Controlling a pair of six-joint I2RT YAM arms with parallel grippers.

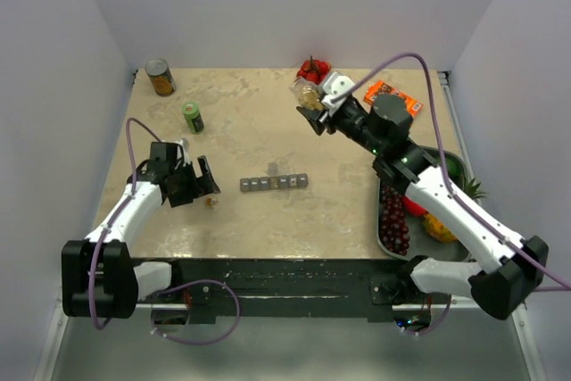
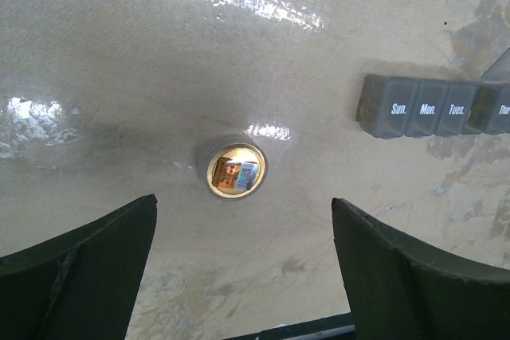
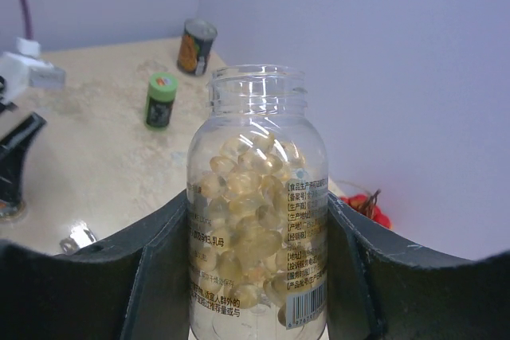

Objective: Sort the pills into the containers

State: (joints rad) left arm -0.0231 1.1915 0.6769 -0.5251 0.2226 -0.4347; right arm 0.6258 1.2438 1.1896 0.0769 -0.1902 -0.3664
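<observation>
Right jaws grip an uncapped bottle [image 3: 256, 220]; left jaws gape above a cap [image 2: 236, 170] by the organiser [image 2: 414, 107] (day labels readable only up close).

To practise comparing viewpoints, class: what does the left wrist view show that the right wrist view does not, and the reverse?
Clear only in the left wrist view: a small round gold-rimmed lid lying on the table, the grey pill organiser marked Sun., Mon., Tues., and the open left gripper. Only the right wrist view: the right gripper shut on an uncapped clear bottle of yellow capsules, with a green bottle and a tin can behind. Both: the beige table.
</observation>
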